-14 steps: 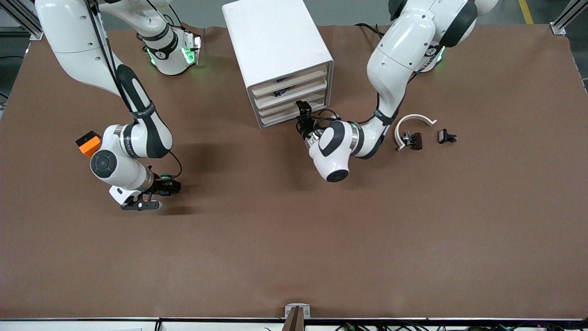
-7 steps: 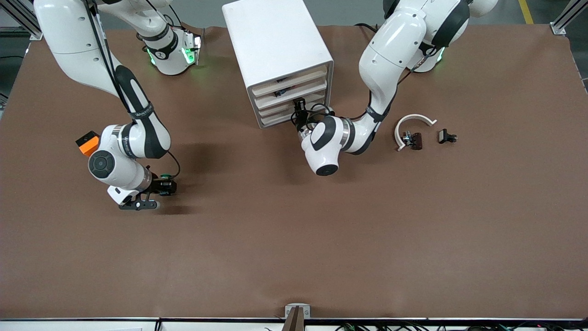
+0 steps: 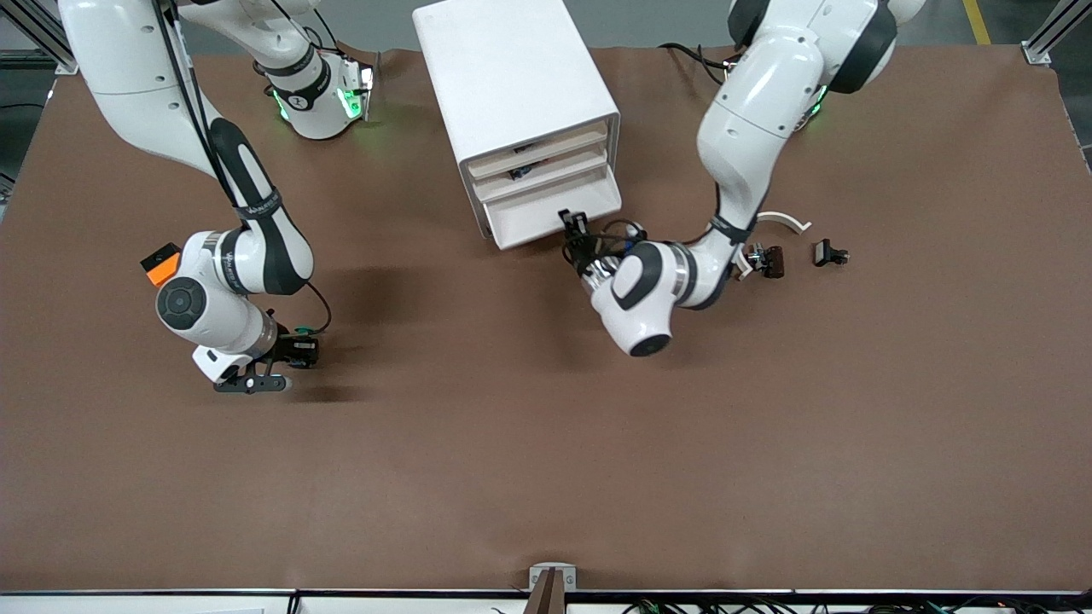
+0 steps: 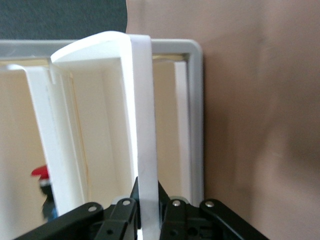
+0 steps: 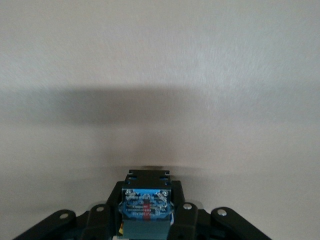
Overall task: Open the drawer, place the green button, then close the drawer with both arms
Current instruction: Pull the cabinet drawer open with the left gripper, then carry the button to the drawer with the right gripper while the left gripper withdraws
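Pulled out since a second ago, the drawer (image 3: 553,215) is clamped at its front by the left gripper (image 3: 573,223). Over the table toward its own end, the right gripper (image 3: 294,351) grips the button (image 5: 146,206). Placing and closing remain.

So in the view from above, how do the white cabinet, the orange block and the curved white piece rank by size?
Largest to smallest, as they look in the front view:
1. The white cabinet, by far.
2. The curved white piece, though the left arm hides part of it.
3. The orange block, also partly hidden, by the right arm, so the last two are unsure.
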Motion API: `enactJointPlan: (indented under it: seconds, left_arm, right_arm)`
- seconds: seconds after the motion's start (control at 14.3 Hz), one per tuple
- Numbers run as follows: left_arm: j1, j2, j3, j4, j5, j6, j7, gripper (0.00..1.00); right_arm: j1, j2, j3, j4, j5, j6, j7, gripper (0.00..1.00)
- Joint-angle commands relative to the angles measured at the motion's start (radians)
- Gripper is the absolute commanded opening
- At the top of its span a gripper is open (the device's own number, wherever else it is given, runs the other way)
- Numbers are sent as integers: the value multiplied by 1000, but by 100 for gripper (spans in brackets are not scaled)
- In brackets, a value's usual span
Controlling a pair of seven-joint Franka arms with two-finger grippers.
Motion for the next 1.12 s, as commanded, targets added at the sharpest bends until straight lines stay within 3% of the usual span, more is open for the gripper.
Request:
enactJointPlan:
  seconds: [0.0, 0.07, 0.14, 0.21, 0.28, 0.35, 0.49, 0.63, 1.05]
  left_arm:
    - [23, 41, 13, 70, 2, 50, 27, 0]
    - [28, 48, 18, 79, 2, 64, 28, 4]
    - [28, 57, 20, 82, 2, 90, 37, 16]
    - [26, 56, 20, 82, 2, 102, 56, 35]
    - [28, 53, 20, 82, 1, 107, 70, 71]
    - [28, 50, 20, 90, 1, 107, 68, 100]
    - [37, 45, 20, 122, 2, 105, 67, 100]
    - [60, 39, 30, 156, 20, 105, 71, 100]
    - [63, -54, 232, 234, 127, 98, 160, 100]
  right_arm:
    - [2, -75, 5, -9, 13, -9, 10, 15]
    - [5, -99, 5, -7, 13, -11, 10, 12]
    - [9, -122, 5, -3, 13, -31, 10, 12]
    - [15, -144, 5, 17, 13, -83, 18, 12]
    - [24, -164, 5, 42, 13, -153, 53, 12]
    - [47, -184, 7, 81, 13, -252, 123, 12]
    - [108, -210, 7, 150, 12, -418, 298, 12]
    - [182, -225, 7, 187, 13, -497, 488, 13]
    - [485, -225, 7, 229, 13, -543, 1115, 14]
